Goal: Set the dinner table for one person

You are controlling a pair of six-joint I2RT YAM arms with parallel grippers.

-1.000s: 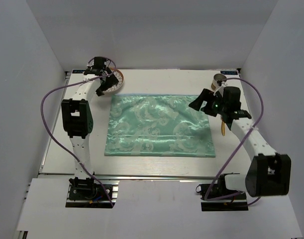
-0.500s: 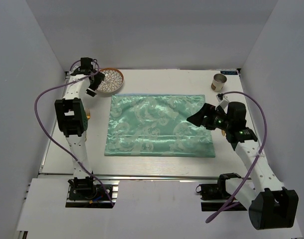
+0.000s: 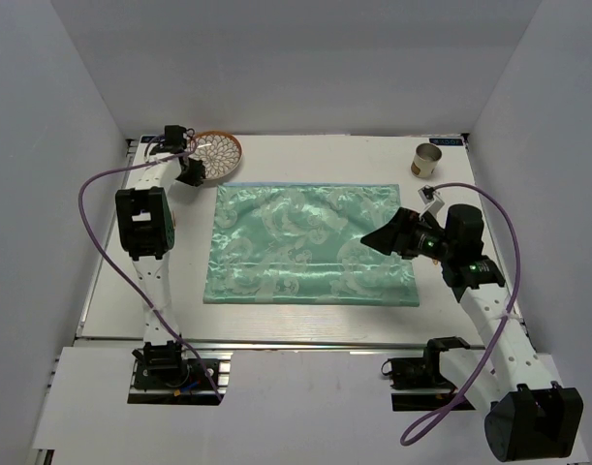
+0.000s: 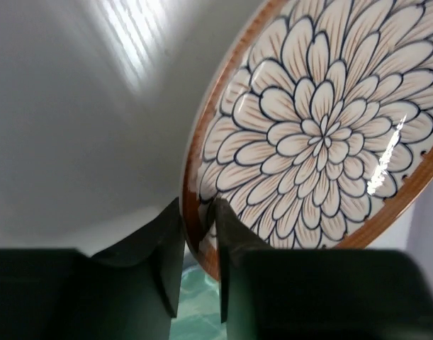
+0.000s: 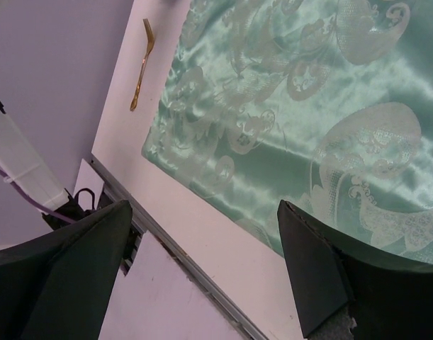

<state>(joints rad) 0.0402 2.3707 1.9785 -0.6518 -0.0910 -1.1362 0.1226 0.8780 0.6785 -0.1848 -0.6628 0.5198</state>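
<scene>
A round plate with a blue-and-orange petal pattern and a brown rim lies at the far left of the white dinner table. My left gripper is shut on the plate's near-left rim. In the left wrist view the rim of the plate sits pinched between the two dark fingers of the left gripper. My right gripper hangs open over the right part of the green cloth. Nothing is between the fingers of the right gripper.
A small metal cup stands at the far right corner. A gold fork lies on the white table left of the green cloth. The metal rail front edge runs below the right gripper. White walls enclose the table.
The left gripper has closed from wide open onto the plate's rim. The right arm has drawn back toward the near side, its open gripper still over the cloth.
</scene>
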